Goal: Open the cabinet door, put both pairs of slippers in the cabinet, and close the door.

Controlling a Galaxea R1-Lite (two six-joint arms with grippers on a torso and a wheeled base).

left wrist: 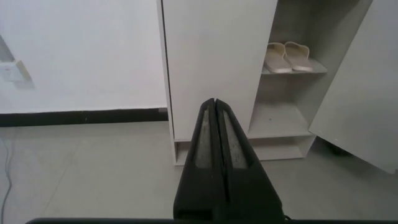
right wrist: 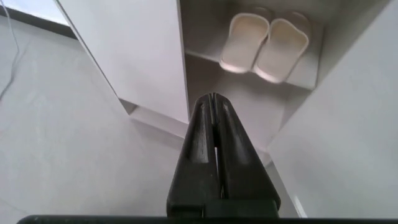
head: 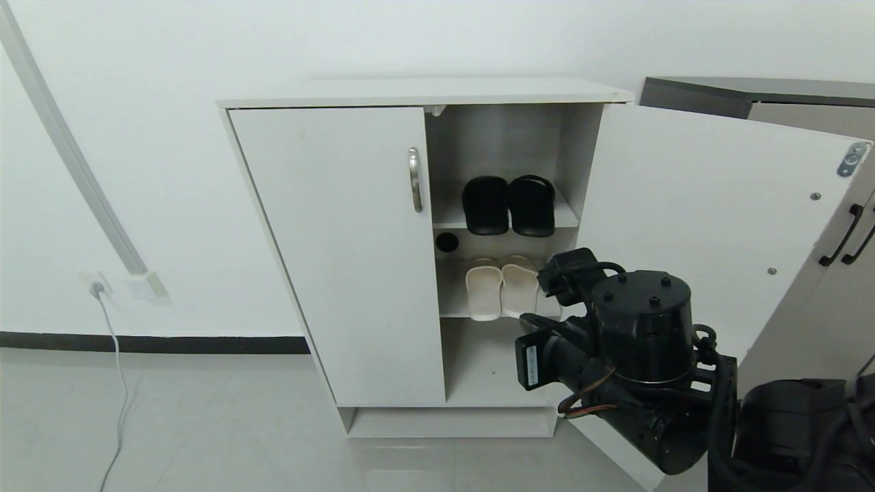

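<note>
The white cabinet stands against the wall with its right door swung open and its left door shut. Black slippers sit on the upper shelf. White slippers rest on the middle shelf. My right arm hangs in front of the open compartment, low and to the right. Its right gripper is shut with nothing in it and points toward the bottom shelf, below the white slippers. My left gripper is shut and empty, back from the cabinet and aimed at its closed left door.
A second grey cabinet with black handles stands behind the open door on the right. A wall socket with a cable sits low on the left wall. Bare grey floor lies in front of the cabinet.
</note>
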